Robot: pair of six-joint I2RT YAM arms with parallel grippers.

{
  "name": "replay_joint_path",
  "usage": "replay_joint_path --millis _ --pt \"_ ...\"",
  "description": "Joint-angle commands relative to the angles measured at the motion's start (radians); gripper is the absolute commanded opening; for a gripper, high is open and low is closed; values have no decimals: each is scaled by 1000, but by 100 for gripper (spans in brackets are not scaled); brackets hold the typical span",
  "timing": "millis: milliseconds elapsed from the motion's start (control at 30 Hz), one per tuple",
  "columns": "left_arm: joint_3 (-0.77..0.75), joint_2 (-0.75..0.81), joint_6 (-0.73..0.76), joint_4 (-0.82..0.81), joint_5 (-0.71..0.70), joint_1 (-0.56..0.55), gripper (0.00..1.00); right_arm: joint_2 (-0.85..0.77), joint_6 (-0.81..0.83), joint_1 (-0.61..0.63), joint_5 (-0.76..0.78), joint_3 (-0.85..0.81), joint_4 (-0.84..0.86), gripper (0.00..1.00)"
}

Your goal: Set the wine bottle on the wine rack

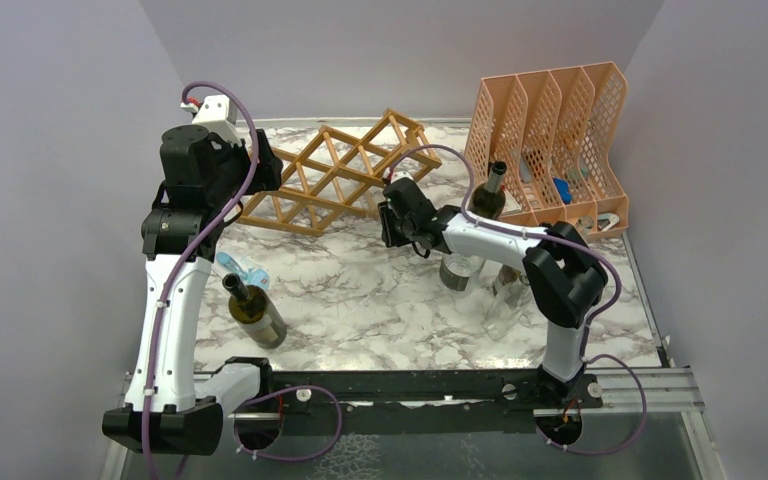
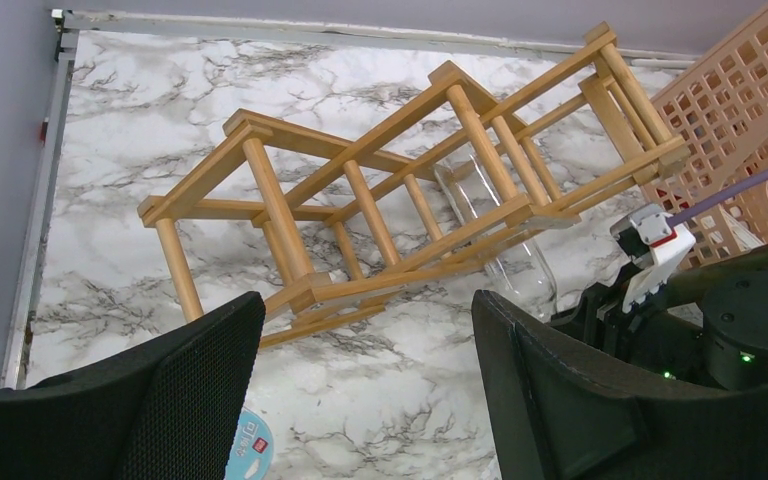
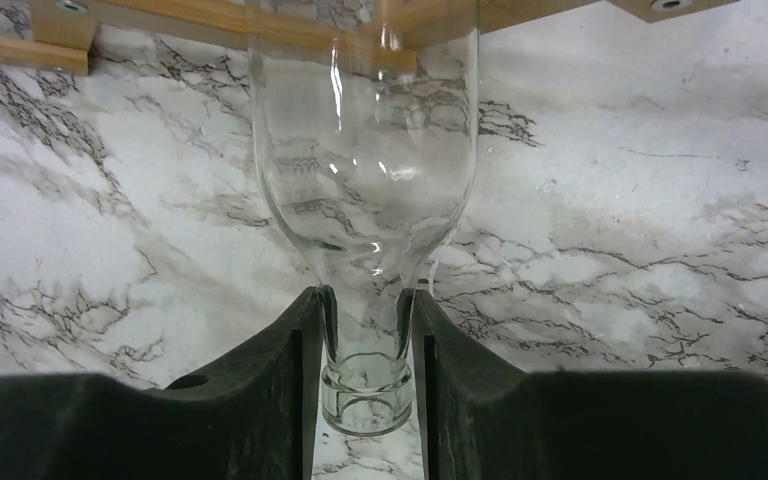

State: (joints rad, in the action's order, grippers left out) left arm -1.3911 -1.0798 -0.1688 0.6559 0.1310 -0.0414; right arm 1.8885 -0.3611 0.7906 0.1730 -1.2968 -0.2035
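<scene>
**Clamping the clear wine bottle (image 3: 365, 170) by its neck at the wine rack (image 1: 335, 175)**

The right tool (image 3: 365, 330) is closed on the bottle's neck, just behind the lip. Its 2 fingers (image 3: 280, 370) press the glass from both sides. The bottle lies low over the marble desk (image 1: 360, 300) with its mouth toward the right wrist camera. Its body reaches away from the tool, in among the wooden sticks at the rack's right end. Sticks cross over the body in the right wrist view, and the left wrist view shows the glass through the lattice. Whether the bottle rests fully in a cell cannot be told.

The rack lies askew on the far half of the desk, running from the left side up toward the far edge.

The left tool (image 2: 365, 310) hangs above the rack's left end with its fingers wide apart, gripping nothing.

A peach perforated file holder (image 1: 550, 140) stands in the far right corner with 1 dark bottle (image 1: 490, 195) upright just in front of it. Another dark green bottle (image 1: 253, 312) is near the left edge, beside the left arm.
</scene>
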Motion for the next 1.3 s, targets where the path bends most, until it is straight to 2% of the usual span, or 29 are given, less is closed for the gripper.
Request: replay_joint_path --millis 0,200,333,567,667,933,1267 --pt "8 13 14 1 27 -1 81 6 18 3 12 -54 54 34" --pt "11 23 12 1 34 -2 81 47 15 3 33 -126 34 35" --pt "13 36 9 1 49 -1 81 59 5 4 42 -145 25 39" --pt "17 61 11 1 78 -2 81 42 -11 3 8 -162 -26 61" --pt "22 80 8 -2 96 -2 81 -3 -17 3 -4 -163 -65 65" --pt "62 153 2 -21 154 -69 81 -251 -39 4 24 -170 -286 65" --pt "63 247 6 -22 242 -230 82 -700 -170 4 261 -33 -616 65"
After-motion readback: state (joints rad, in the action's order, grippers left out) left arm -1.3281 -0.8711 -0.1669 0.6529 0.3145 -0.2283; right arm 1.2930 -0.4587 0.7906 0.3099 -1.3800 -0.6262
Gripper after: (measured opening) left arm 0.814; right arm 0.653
